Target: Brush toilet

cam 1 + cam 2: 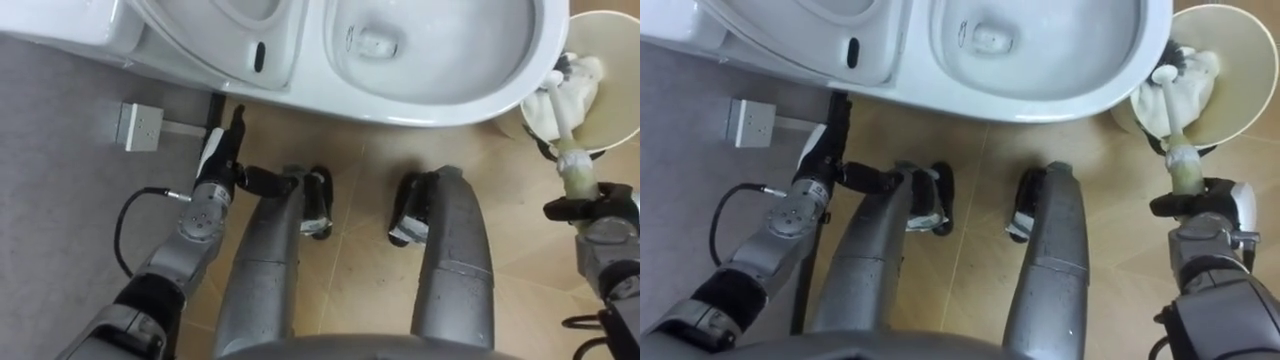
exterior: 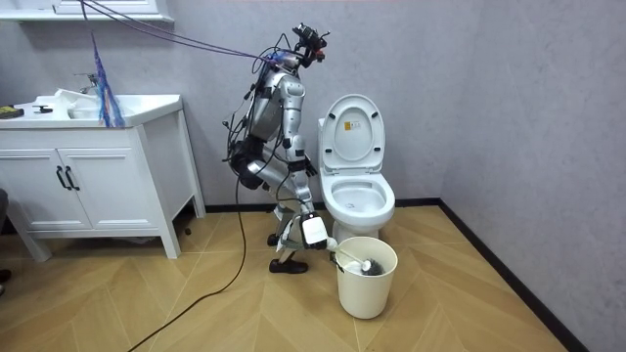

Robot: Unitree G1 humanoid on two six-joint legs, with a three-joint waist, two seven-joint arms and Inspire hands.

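robot stands bent fwd at side of toilet [image 1: 440,108], feet on wood floor [image 1: 360,200] right by the bowl; room view shows seat & lid up, bowl open. toilet brush [image 1: 1181,160] is in right hand [image 1: 1200,207], at right edge of eye views: fingers curled round lower end of the pale greenish handle, firm wrap. handle runs up & away from the hand, over the rim of a cream bucket [image 1: 628,128] that sits on floor just beside the bowl's front; dark grey brush head is inside the bucket, against pale crumpled stuff, not in the toilet bowl. room view: same, brush head down in bucket [image 2: 367,286], robot's arm reaching low to it. left hand [image 1: 214,160] is well apart from brush, on other side of the legs, low near toilet base; fingers straight, pointing at the base, holding nothing. small grey wall box [image 1: 140,126] near it. white vanity cabinet [image 2: 88,181] at room view's left.
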